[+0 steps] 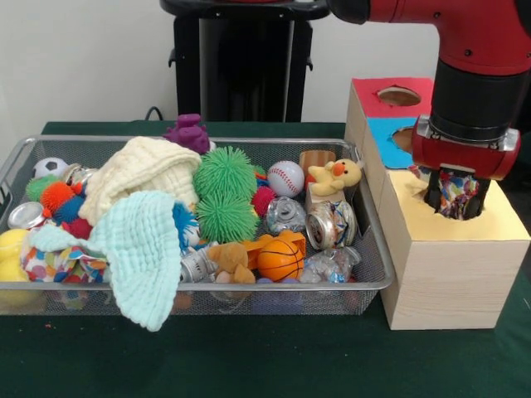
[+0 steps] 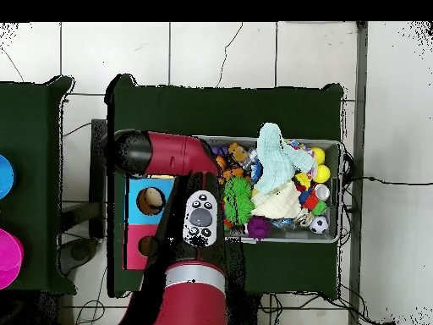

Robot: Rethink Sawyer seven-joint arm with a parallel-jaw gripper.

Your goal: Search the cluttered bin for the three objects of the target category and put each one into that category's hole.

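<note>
My gripper (image 1: 453, 204) stands over the yellow top (image 1: 489, 222) of the pale wooden box at the right. It is shut on a small white cloth with coloured patches (image 1: 455, 191), which hangs between the fingers down at the yellow hole. The gripper and the cloth hide most of the hole. Another printed cloth (image 1: 55, 264) lies at the front left of the wire mesh bin (image 1: 249, 287), partly under the mint waffle cloth (image 1: 143, 249). I see no third printed cloth. In the overhead view my arm (image 2: 196, 222) covers the gripper and the yellow top.
The blue-topped hole (image 1: 403, 138) and the red-topped hole (image 1: 398, 96) lie behind the yellow one. The bin holds a cream waffle cloth (image 1: 137, 170), green spiky balls (image 1: 225, 176), a baseball (image 1: 285, 177), a toy basketball (image 1: 280, 259), crushed cans (image 1: 330, 224) and a plush duck (image 1: 335, 177).
</note>
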